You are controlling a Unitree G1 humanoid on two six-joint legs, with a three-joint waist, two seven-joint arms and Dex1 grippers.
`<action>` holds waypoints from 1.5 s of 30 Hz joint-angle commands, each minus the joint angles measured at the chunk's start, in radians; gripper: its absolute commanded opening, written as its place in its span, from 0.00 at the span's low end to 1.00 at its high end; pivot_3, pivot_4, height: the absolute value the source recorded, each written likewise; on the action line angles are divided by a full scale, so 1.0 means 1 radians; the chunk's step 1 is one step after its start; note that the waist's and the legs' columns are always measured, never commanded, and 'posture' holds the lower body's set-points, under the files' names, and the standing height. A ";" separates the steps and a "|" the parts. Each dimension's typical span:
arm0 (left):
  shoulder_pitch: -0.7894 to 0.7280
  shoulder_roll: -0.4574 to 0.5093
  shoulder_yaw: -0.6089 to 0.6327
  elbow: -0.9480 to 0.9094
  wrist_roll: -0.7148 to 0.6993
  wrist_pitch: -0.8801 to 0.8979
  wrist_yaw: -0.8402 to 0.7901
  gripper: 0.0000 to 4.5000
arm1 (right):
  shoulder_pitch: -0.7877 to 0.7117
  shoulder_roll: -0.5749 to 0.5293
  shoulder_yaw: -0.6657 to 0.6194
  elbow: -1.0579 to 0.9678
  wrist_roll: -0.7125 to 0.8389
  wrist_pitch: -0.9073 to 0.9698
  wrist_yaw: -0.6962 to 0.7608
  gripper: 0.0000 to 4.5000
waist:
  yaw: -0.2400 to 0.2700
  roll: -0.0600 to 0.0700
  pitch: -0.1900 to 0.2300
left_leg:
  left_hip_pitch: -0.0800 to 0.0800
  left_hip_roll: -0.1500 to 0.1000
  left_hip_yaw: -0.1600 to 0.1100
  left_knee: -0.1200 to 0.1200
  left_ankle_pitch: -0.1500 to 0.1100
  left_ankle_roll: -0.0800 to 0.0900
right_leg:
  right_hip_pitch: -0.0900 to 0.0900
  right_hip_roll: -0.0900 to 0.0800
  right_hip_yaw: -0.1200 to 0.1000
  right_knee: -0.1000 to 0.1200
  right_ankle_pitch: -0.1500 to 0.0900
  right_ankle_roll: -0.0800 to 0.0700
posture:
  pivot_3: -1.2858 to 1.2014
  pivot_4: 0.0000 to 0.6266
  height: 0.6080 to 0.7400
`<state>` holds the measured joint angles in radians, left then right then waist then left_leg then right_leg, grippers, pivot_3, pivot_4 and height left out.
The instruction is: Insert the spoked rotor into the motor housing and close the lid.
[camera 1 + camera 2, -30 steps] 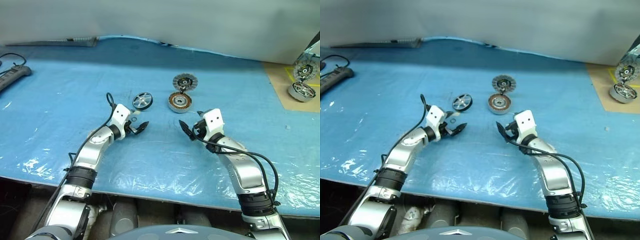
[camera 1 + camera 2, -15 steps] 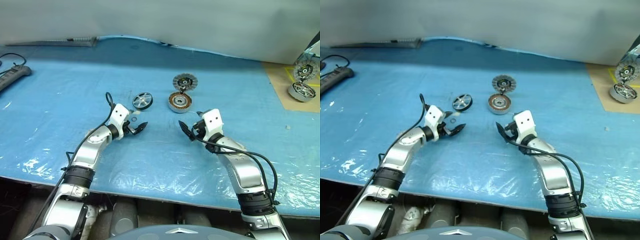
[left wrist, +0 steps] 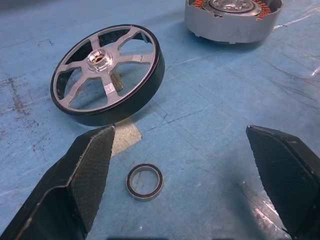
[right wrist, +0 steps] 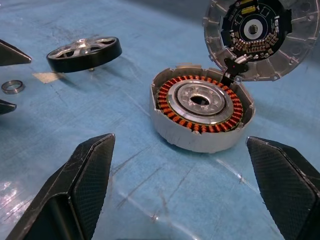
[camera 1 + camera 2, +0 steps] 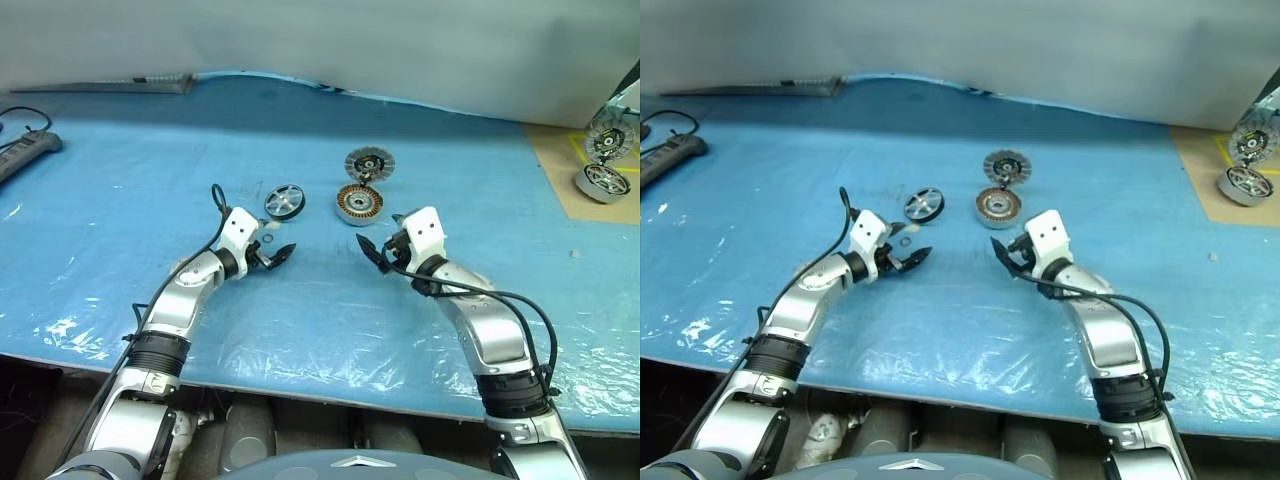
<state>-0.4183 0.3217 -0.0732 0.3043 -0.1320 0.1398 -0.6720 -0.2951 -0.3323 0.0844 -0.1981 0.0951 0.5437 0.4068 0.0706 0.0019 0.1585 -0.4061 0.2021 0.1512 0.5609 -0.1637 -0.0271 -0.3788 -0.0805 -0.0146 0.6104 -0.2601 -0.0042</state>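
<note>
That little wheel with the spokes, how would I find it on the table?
On the blue sheet, look just ahead of the left gripper. The spoked rotor lies left of the motor housing. Its dark rim and few silver spokes distinguish it.

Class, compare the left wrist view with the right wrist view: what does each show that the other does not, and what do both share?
Left wrist view alone: the left gripper from behind, its fingers spread wide.

Right wrist view alone: the lid, tilted up behind the motor housing with its patterned face showing, and the right gripper, fingers open.

Both: the spoked rotor lying tilted on the blue sheet, the small loose ring near it, and the housing with its copper windings.
</note>
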 commanded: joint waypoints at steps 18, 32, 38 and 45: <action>0.019 -0.006 -0.009 -0.048 0.001 -0.024 -0.008 1.00 | -0.574 -0.058 0.247 0.520 -0.091 0.148 0.234 0.99 | 0.000 0.000 0.000 | -0.001 -0.001 0.000 0.004 0.000 0.000 | -0.003 0.002 0.001 0.007 0.000 -0.001 | 0.52 0.24 1.00; 0.034 -0.004 -0.009 -0.073 0.001 -0.014 0.005 1.00 | -0.631 -0.004 0.288 0.789 -0.190 0.053 0.305 0.79 | 0.000 0.000 0.000 | -0.004 0.003 0.001 0.011 0.000 0.000 | -0.006 0.002 0.002 0.014 -0.002 -0.006 | 0.52 0.24 1.00; 0.036 -0.009 -0.010 -0.075 0.000 -0.015 0.011 1.00 | -0.609 0.014 0.305 0.740 -0.206 0.106 0.359 0.40 | 0.000 0.000 0.000 | -0.004 0.003 0.001 0.011 0.000 0.000 | -0.006 0.003 0.002 0.013 -0.001 -0.003 | 0.52 0.24 1.00; 0.047 -0.004 -0.004 -0.085 -0.002 -0.015 0.013 1.00 | -0.446 0.016 0.315 0.353 -0.148 0.369 0.400 0.40 | 0.000 -0.001 0.000 | -0.001 0.003 0.000 0.009 0.000 0.000 | -0.004 0.005 0.002 0.013 -0.002 -0.004 | 0.52 0.24 1.00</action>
<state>-0.3745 0.3129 -0.0845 0.2593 -0.1322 0.1310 -0.6621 -0.7959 -0.3296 0.3601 0.2233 -0.1083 0.8127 0.7591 0.0709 0.0011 0.1582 -0.4062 0.2054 0.1516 0.5700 -0.1639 -0.0276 -0.3821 -0.0757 -0.0126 0.6229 -0.2618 -0.0084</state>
